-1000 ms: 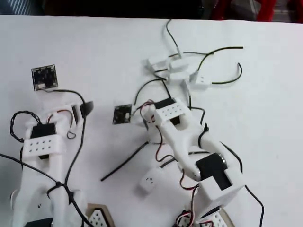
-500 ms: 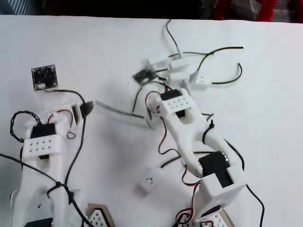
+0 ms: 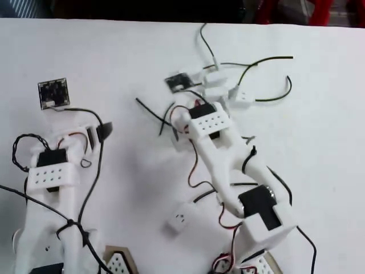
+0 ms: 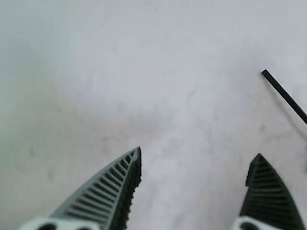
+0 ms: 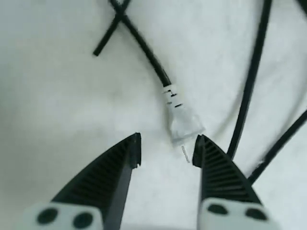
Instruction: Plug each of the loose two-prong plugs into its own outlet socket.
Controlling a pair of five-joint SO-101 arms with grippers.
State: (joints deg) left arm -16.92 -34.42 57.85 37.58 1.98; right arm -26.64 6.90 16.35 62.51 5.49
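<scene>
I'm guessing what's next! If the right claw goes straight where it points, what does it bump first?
Probably the white plug on its black cord, lying just ahead of the open right claw's tips; depth is hard to judge.

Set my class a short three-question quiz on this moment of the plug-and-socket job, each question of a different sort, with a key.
1. True or false: the right gripper is shut on the white plug.
2. The left gripper hangs over: A) bare table; B) a white socket; C) a black board.
3. Fill in: the cord running from the white plug is ____ in colour.

Key
1. False: its jaws stand open, and the plug lies on the table at the fingertips.
2. A.
3. Black.
</scene>
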